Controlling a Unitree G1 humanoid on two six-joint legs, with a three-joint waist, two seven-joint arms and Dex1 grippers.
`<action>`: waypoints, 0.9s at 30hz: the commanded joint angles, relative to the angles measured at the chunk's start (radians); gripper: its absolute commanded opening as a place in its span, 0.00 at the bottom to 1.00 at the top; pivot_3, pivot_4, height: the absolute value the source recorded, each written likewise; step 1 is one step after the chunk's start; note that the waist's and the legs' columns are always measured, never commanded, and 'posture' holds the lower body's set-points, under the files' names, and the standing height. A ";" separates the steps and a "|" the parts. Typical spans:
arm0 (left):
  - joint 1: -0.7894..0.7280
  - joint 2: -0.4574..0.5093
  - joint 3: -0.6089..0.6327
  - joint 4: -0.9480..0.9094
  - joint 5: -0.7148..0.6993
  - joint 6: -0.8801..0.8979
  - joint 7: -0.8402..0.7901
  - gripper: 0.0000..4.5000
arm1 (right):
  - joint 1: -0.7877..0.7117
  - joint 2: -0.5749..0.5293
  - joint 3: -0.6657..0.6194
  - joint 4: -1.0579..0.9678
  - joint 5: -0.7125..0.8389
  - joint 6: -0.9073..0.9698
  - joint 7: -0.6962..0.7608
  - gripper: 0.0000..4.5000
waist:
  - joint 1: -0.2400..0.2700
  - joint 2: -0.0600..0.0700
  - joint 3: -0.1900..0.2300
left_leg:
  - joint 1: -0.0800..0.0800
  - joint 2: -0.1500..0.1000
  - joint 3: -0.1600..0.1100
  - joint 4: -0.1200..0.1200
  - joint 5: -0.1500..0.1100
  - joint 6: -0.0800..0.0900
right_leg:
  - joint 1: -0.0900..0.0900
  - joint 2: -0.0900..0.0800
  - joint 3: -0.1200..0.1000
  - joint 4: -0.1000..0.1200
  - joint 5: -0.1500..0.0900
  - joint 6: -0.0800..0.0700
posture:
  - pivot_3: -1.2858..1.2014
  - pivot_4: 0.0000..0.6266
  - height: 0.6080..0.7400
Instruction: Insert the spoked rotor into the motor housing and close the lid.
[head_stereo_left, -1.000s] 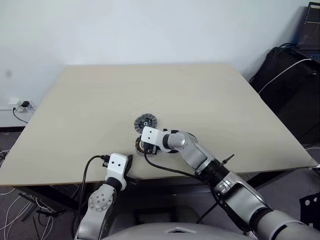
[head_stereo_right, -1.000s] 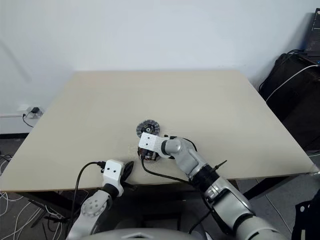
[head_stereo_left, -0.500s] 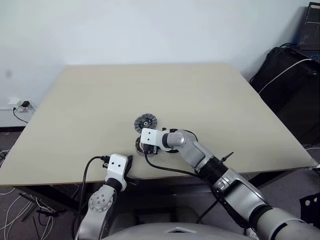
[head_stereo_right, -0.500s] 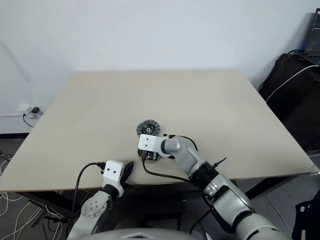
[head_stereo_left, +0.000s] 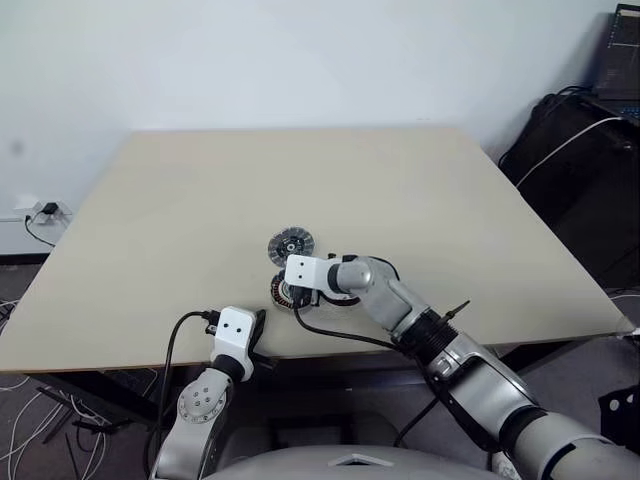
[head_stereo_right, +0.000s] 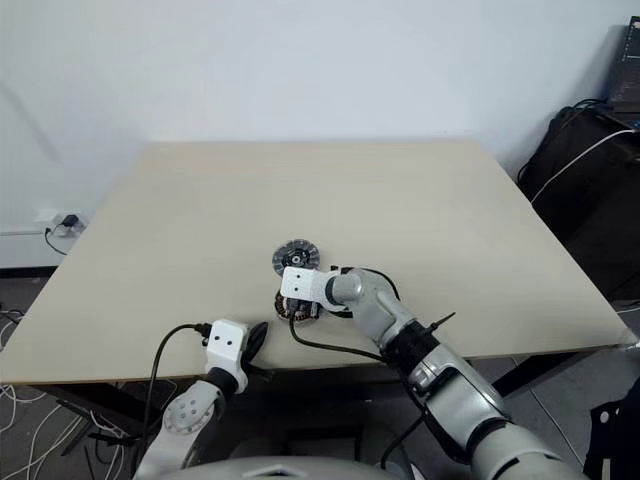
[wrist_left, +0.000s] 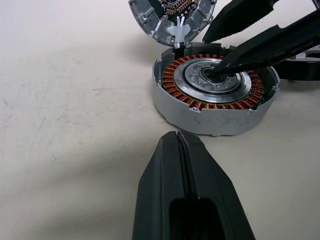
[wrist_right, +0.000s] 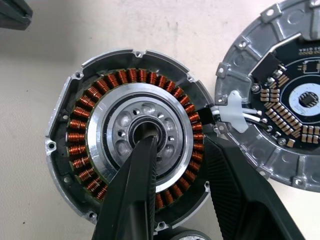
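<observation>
The motor housing (wrist_right: 132, 137) sat near the front edge of the beige table (head_stereo_left: 420, 190), close to the middle of that edge, its coppery windings ringing a silver centre, and it had not shifted over the last second. Touching it at about one o'clock, joined by short white wires, lay the lid (wrist_right: 280, 95) with its circuit face and dark ring turned up; it too lay where it had been. What had changed was small: the right arm's wrist had rolled a little, so its white block sat slightly differently over the housing, while the hand itself kept its place. The right gripper (wrist_right: 187, 180) pointed down and toward the left, its jaws partly apart and holding nothing that I could make out: one black finger (wrist_right: 142, 165) had its tip in the bore at the housing's centre, and the other came down over the windings and rim on the lid's side. A dark round part showed just at the housing's near rim under those fingers, too hidden to name. The left gripper (wrist_left: 182, 150) had not moved; it hung at the table's front edge, at about seven o'clock from the housing and clear of it, fingers pressed together on nothing, aimed forward and slightly downward at the housing.
</observation>
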 joint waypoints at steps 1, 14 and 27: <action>-0.010 -0.008 0.004 -0.002 -0.011 -0.018 0.007 0.00 | -0.028 0.009 0.006 -0.006 -0.017 -0.025 0.012 0.35 | 0.000 0.000 0.000 | 0.000 0.000 0.000 0.000 0.000 0.000 | 0.000 0.000 0.000 0.000 0.000 0.000 | 0.52 0.00 1.00; -0.012 -0.010 -0.004 0.002 -0.011 -0.021 0.013 0.00 | -0.040 0.042 0.010 0.042 -0.046 -0.037 0.007 0.35 | -0.001 0.000 0.000 | 0.001 0.000 0.000 0.000 0.000 0.000 | 0.001 0.000 0.000 0.000 0.000 0.000 | 0.52 0.00 1.00; -0.014 -0.012 -0.007 0.000 -0.011 -0.018 0.010 0.00 | -0.028 0.052 -0.031 0.069 -0.030 0.068 0.022 0.35 | -0.001 0.000 -0.001 | 0.003 0.000 0.000 0.000 0.001 -0.001 | 0.002 0.000 0.000 0.001 0.000 0.000 | 0.52 0.00 1.00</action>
